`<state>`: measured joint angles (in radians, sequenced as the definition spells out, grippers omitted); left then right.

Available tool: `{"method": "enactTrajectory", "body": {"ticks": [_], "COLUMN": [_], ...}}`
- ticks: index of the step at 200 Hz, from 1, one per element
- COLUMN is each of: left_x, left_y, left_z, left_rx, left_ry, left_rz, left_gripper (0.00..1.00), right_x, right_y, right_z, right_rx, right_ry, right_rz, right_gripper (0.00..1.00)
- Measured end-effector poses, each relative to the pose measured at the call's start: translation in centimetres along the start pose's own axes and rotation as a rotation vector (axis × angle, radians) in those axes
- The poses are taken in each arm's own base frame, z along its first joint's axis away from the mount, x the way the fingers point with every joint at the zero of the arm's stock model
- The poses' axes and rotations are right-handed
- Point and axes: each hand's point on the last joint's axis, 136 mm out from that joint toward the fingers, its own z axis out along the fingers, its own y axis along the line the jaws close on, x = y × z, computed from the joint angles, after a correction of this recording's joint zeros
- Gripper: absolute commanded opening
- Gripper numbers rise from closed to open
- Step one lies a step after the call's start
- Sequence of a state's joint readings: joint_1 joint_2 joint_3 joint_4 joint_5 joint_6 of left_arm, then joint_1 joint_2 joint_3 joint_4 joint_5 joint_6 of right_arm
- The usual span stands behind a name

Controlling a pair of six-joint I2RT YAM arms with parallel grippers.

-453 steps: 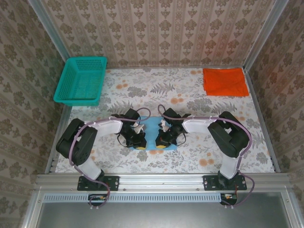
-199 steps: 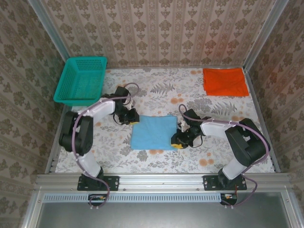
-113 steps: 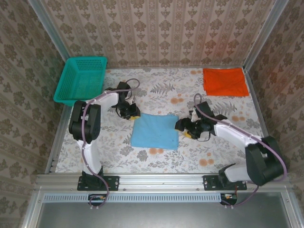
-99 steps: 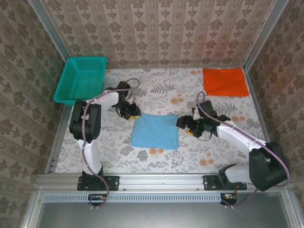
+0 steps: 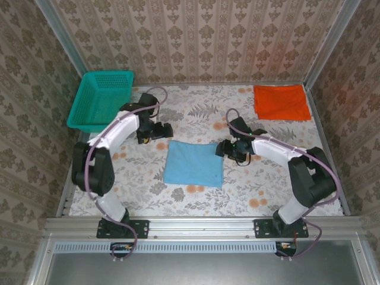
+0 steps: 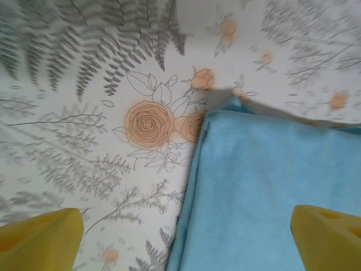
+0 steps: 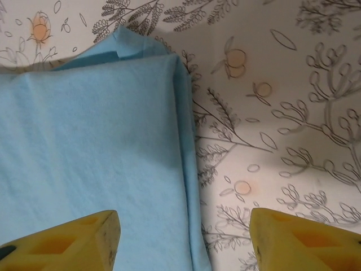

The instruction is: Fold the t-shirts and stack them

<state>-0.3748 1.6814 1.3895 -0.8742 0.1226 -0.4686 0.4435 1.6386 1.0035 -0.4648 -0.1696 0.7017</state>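
- Worktop: carries a floral print and spans the middle of the overhead frame, with patterned walls on three sides.
- Teal mesh basket: sits in the upper left of the overhead frame, at the worktop's far left corner, well apart from both shirts.
- Light blue t-shirt: lies folded into a flat, near-square shape at the centre of the overhead frame, between the two tools. Fills the lower right of the left wrist frame, its corner next to an orange rose print. Fills the left half of the right wrist frame, its layered edge running down the middle.
- Orange-red t-shirt: lies folded flat in the upper right of the overhead frame, at the far right corner of the worktop, well apart from the blue one.
- Left tool: hangs just beyond the blue shirt's upper left corner. Stands spread wide in its wrist frame, one yellow pad at lower left over bare worktop and the other at lower right over blue cloth. Pinches nothing.
- Right tool: hangs at the blue shirt's upper right corner. Stands spread, with one yellow pad over the cloth and the other over the print. Grips nothing.
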Motion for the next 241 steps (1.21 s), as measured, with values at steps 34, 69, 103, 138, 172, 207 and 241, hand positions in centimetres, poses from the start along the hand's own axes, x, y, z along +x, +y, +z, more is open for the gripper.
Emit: {"method": "enactTrajectory", "body": {"ticks": [34, 69, 103, 138, 172, 207, 241], "left_x": [0.3, 1.5, 1.4, 0.8, 0.6, 0.5, 0.2], "left_y": [0.1, 0.7, 1.5, 2.8, 3.4, 3.7, 4.7], "left_z": [-3.8, -5.3, -6.8, -7.2, -7.1, -6.9, -7.1], "left_rx": [-0.014, -0.022, -0.041, -0.084, -0.101, -0.106, -0.116], "left_ry": [-0.079, -0.089, -0.133, -0.159, -0.155, -0.15, -0.157], "left_rz": [0.03, 0.033, 0.029, 0.005, -0.008, -0.017, -0.047], "left_gripper": [1.0, 1.0, 1.0, 1.0, 1.0, 1.0, 1.0], "right_x": [0.2, 1.2, 1.0, 0.4, -2.0, -7.0, -13.2], "right_y": [0.4, 0.2, 1.7, 2.6, 3.0, 1.1, -0.6], "right_z": [2.0, 3.7, 4.0, 4.7, 4.9, 4.1, 2.3], "right_rx": [0.082, 0.153, 0.164, 0.178, 0.216, 0.277, 0.317], "right_ry": [0.028, 0.057, 0.056, 0.056, 0.027, -0.043, -0.148], "right_rz": [-0.038, -0.064, -0.1, -0.125, -0.166, -0.183, -0.196], "right_gripper": [0.56, 0.45, 0.28, 0.09, 0.0, 0.0, 0.0]}}
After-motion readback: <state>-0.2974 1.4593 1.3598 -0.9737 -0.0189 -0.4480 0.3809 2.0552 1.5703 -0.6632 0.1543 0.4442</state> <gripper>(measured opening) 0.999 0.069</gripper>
